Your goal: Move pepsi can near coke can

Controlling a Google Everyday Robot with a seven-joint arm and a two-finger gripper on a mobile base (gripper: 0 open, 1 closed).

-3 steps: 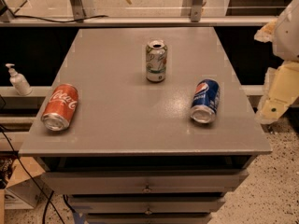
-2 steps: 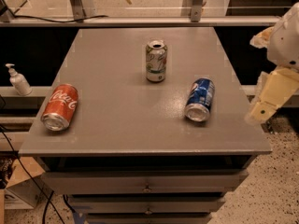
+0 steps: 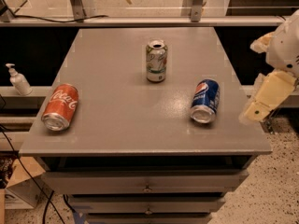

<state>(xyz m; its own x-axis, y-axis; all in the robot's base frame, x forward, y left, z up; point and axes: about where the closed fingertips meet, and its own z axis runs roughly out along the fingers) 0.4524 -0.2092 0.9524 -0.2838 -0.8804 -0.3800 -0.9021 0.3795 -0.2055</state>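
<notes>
The blue pepsi can (image 3: 205, 100) lies on its side at the right of the grey table (image 3: 126, 125), its silver end toward me. The red-orange coke can (image 3: 60, 106) lies on its side near the table's left edge. My gripper (image 3: 262, 99) hangs at the right edge of the view, beyond the table's right edge, to the right of the pepsi can and apart from it. It holds nothing that I can see.
A white and green can (image 3: 156, 60) stands upright in the middle of the table toward the back. A soap pump bottle (image 3: 18, 80) stands on a ledge to the left. Drawers (image 3: 147, 183) sit below the tabletop. Metal posts stand behind.
My gripper has moved left toward the table's right edge. In the view the pepsi can sits about where it was at first; the other cans have not moved.
</notes>
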